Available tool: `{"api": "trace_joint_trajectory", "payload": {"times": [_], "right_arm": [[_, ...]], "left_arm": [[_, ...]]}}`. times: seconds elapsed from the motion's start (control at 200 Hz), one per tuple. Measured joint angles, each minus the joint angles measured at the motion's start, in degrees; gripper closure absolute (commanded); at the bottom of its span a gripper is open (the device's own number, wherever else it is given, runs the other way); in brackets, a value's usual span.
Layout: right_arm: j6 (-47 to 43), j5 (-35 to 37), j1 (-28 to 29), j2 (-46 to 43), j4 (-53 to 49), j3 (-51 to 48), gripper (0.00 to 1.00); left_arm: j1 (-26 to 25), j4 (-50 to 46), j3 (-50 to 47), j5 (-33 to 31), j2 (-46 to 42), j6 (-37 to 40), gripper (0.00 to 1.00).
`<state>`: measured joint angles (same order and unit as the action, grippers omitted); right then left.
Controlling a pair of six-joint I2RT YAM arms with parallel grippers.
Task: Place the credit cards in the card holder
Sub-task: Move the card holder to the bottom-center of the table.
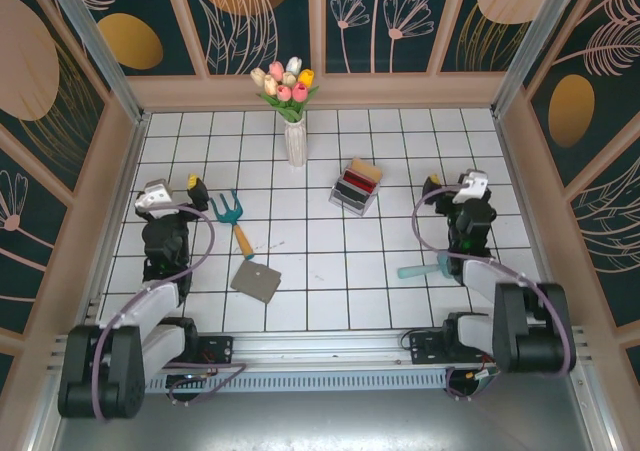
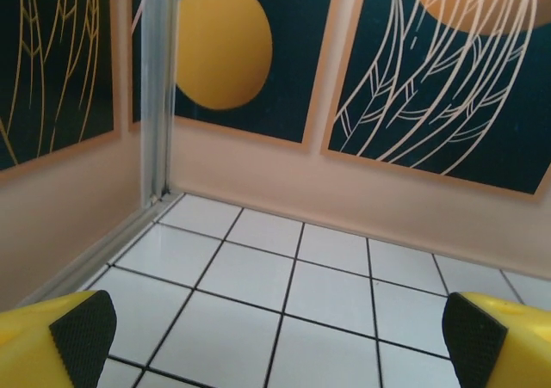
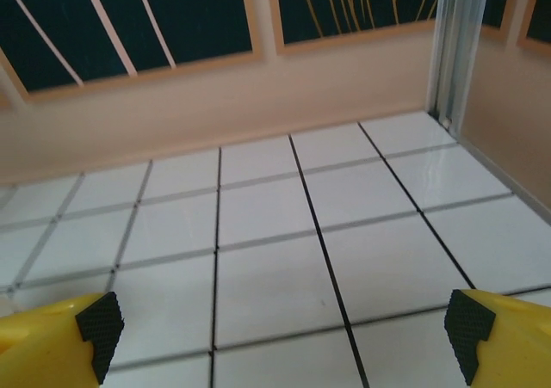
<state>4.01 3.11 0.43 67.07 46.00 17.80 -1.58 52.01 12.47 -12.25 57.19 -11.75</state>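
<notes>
- Cards (image 1: pixel 356 184): red, black and tan ones stand packed on edge in a clear rack (image 1: pixel 352 199), a little right of the table's (image 1: pixel 330 261) centre and toward the far side.
- Holder (image 1: pixel 257 280): a flat grey square lying near and left of centre, turned askew to the tile lines. It seems folded shut, with no slots showing.
- Progress: by my reading nothing is done. No card is in the holder, and cards and holder lie well apart.
- Left to do, as I judge it: open the holder, draw each card from the rack and slide it into a slot.
- Left gripper (image 1: pixel 193 185): it hangs over the left tiles, its fingers (image 2: pixel 82 329) spread wide with only bare tile between them.
- Right gripper (image 1: pixel 434 184): it is over the right tiles, right of the rack, its fingers (image 3: pixel 99 322) just as wide apart and holding nothing.
- Looks: the cards are thin and tightly packed, so picking out one may be fiddly.
</notes>
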Motion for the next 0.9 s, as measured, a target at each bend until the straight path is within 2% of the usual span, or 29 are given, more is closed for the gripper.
{"api": "trace_joint_trajectory", "payload": {"times": [0.08,0.16,0.255,0.385,0.535,0.651,0.781,0.896], "right_arm": [[5.2,-0.2,0.0,-5.8,-10.9,4.5,0.01],[11.8,-0.8,0.0,-9.8,-21.2,8.1,0.01],[16.3,-6.4,-0.3,-12.4,-30.1,9.8,0.01],[21.3,-15.9,0.0,-13.5,-39.0,9.8,0.03],[23.6,-25.2,2.4,-13.8,-43.4,9.8,0.07],[24.3,-28.5,6.8,-13.8,-44.4,9.9,0.08],[25.1,-28.7,14.0,-13.2,-44.9,10.3,0.12],[25.6,-28.2,18.7,-9.7,-45.0,11.9,0.16]], "left_arm": [[0.1,-9.8,4.9,1.4,-4.4,-3.1,0.01],[0.1,-19.4,9.2,2.0,-9.0,-9.5,0.01],[0.2,-28.7,11.2,2.9,-13.7,-16.6,0.01],[0.2,-38.3,11.2,12.0,-17.1,-21.4,0.01],[0.2,-45.2,11.2,23.8,-16.2,-27.3,0.01],[0.0,-50.0,11.2,30.9,-14.7,-30.7,0.01],[-1.0,-56.1,11.3,35.6,-13.0,-30.8,0.01],[-3.5,-61.7,12.0,36.9,-10.1,-30.1,0.01]]}}
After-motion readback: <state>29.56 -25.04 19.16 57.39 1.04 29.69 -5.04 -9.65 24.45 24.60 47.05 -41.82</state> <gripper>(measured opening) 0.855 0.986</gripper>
